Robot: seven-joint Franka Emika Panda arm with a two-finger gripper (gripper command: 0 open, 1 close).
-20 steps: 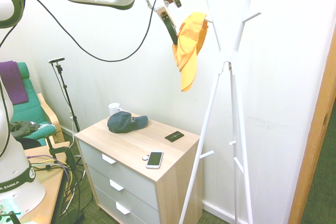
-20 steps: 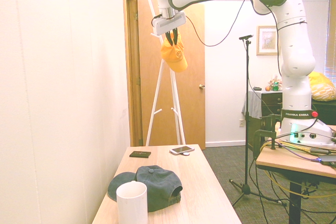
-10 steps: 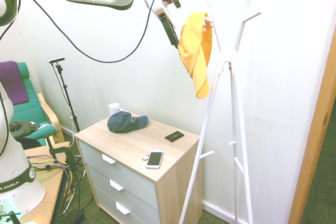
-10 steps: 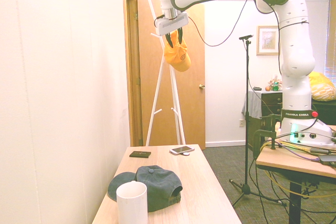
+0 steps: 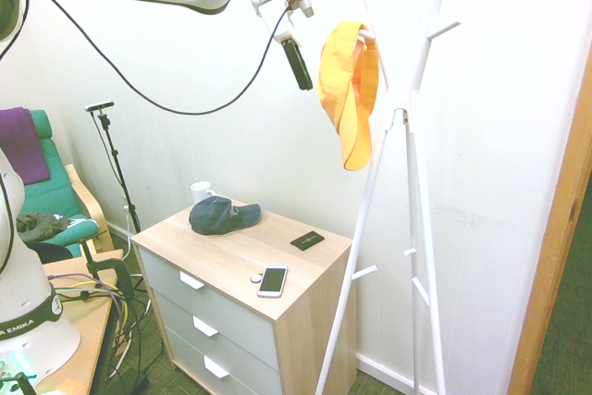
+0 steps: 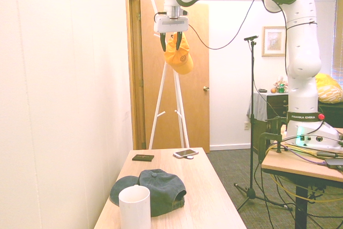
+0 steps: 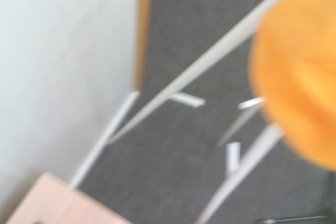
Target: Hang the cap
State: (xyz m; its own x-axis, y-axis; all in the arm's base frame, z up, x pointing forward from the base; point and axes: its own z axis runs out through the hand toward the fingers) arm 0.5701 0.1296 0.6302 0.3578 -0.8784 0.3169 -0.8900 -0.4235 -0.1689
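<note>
We find the gripper point(image 5: 298, 62) with fingers spread and empty, just beside the orange cap point(image 5: 346, 90), which hangs on a peg of the white coat stand point(image 5: 407, 136). Risk, in our judgement: the retreating fingers snag fabric and dislodge it.

Ext views bright, washed-out walls w/ glare; wrist view blurry, out of focus
</note>
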